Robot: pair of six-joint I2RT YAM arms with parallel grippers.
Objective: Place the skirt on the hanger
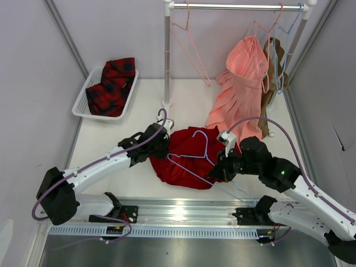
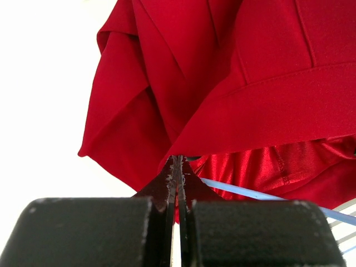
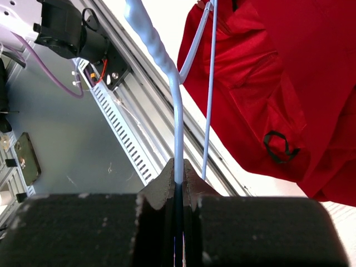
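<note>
The deep-red skirt (image 1: pixel 186 158) lies crumpled on the white table between my two arms. The light-blue wire hanger (image 1: pixel 206 147) lies partly over it, hook pointing to the back. My left gripper (image 1: pixel 162 142) is at the skirt's left edge and is shut on the skirt; the left wrist view shows the waistband (image 2: pixel 261 100) pinched at the fingertips, with the hanger wire (image 2: pixel 245 189) just beyond. My right gripper (image 1: pixel 219 170) is at the skirt's right edge, shut on the hanger wire (image 3: pixel 177 111). The skirt (image 3: pixel 267 72) lies mostly to the left of that wire.
A white basket (image 1: pixel 82 95) with a red-and-black plaid garment (image 1: pixel 111 86) stands at the back left. A clothes rack (image 1: pixel 167 55) at the back carries pink hangers (image 1: pixel 192 47), a salmon-pink pleated skirt (image 1: pixel 239 83) and a brown garment (image 1: pixel 275 55). A metal rail (image 1: pixel 178 211) runs along the near edge.
</note>
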